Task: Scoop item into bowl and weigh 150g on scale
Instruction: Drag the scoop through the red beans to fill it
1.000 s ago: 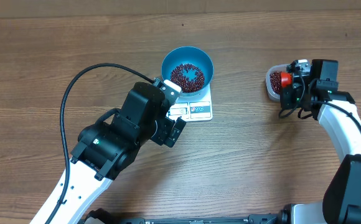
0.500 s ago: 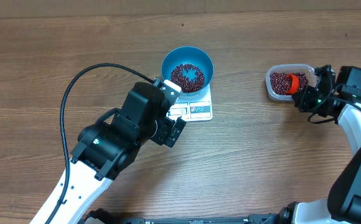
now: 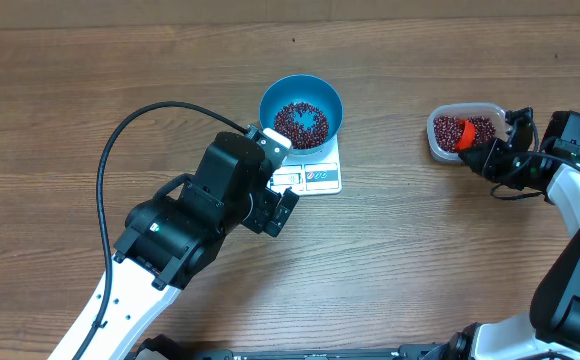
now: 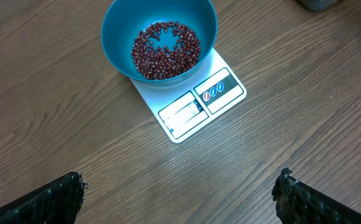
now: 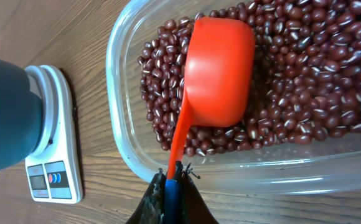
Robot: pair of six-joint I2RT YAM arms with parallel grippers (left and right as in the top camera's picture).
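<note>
Wood-grain worktop point(image 3: 420, 280) fills the overhead frame. At upper centre the blue bowl point(image 3: 267, 100) sits on the white scale point(image 3: 315, 178), with beans point(image 3: 300, 122) heaped inside. The left tool point(image 4: 180, 196) hangs just below, fingers wide apart and empty. At right, the right tool point(image 5: 173, 185) is clamped on an orange scoop point(image 5: 221, 71), its cup over more beans in a clear tub point(image 5: 121, 124).

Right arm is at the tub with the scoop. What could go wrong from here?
1. The right gripper pinches only the thin handle end of the scoop. Once loaded, it could twist and drop beans on the table before reaching the bowl.
2. The scoop sits near the wall of the tub, so digging could push the tub.
3. The bowl on the scale already holds beans, so a full scoop might overshoot.
</note>
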